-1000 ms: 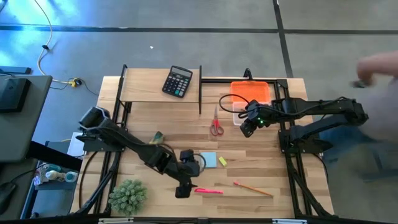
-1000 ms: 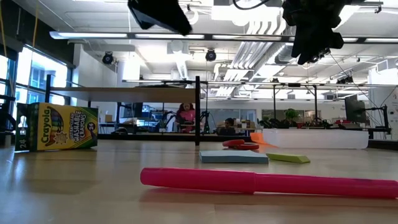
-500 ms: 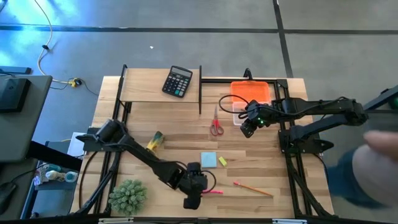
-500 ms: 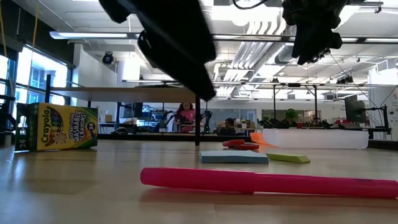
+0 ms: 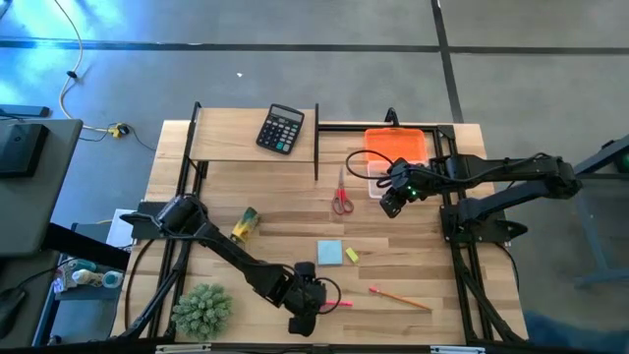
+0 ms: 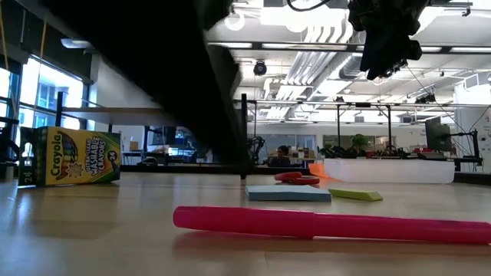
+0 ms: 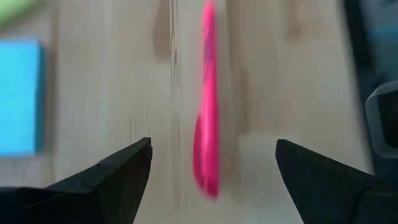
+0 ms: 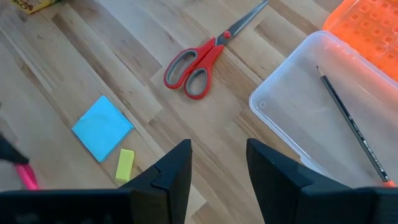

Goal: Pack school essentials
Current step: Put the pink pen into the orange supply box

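Wooden table (image 5: 275,197) fills center frame. On it: calculator (image 5: 281,129) upper middle, clear bin (image 5: 378,177) with orange lid (image 5: 396,145) upper right, scissors (image 5: 341,196) center, crayon box (image 5: 243,223) left, blue note pad (image 5: 329,254) beside yellow block (image 5: 352,255), pink pen (image 5: 339,303) and pencil (image 5: 399,298) lower middle, green plant (image 5: 202,311) lower left.

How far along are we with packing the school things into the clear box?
Barely started. One pencil already lies in the clear box. The left gripper, fingers open, is lined up over the pink pen, not gripping it. The right gripper hangs open and empty beside the box. The scissors, blue note pad, yellow block, second pencil and crayon box remain on the table.
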Robot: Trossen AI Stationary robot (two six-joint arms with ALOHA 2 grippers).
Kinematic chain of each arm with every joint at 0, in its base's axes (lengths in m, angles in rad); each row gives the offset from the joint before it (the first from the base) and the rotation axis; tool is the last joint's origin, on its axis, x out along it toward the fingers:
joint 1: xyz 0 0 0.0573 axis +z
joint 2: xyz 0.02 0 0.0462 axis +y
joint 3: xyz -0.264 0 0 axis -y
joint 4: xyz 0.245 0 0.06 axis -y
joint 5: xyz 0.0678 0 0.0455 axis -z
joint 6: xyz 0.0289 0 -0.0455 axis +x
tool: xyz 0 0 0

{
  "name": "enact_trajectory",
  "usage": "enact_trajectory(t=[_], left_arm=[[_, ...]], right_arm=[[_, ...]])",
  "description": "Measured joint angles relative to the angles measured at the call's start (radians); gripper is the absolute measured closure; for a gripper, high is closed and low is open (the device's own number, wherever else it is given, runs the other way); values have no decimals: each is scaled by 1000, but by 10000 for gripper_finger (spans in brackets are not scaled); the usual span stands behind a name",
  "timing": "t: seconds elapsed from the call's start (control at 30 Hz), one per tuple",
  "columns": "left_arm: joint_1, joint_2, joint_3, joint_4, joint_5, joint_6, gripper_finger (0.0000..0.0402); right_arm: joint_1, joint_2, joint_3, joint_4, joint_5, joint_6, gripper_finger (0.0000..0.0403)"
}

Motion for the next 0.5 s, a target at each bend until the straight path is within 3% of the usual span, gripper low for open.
enact_trajectory(t=[0.3, 0.5], left_arm=[[-3, 43, -1, -1, -3, -2, 76], [-4, 67, 4, 15, 7, 1, 103]], right_arm=[[0, 0, 0, 2, 0, 11, 259], [0, 0, 0, 3, 0, 11, 259]])
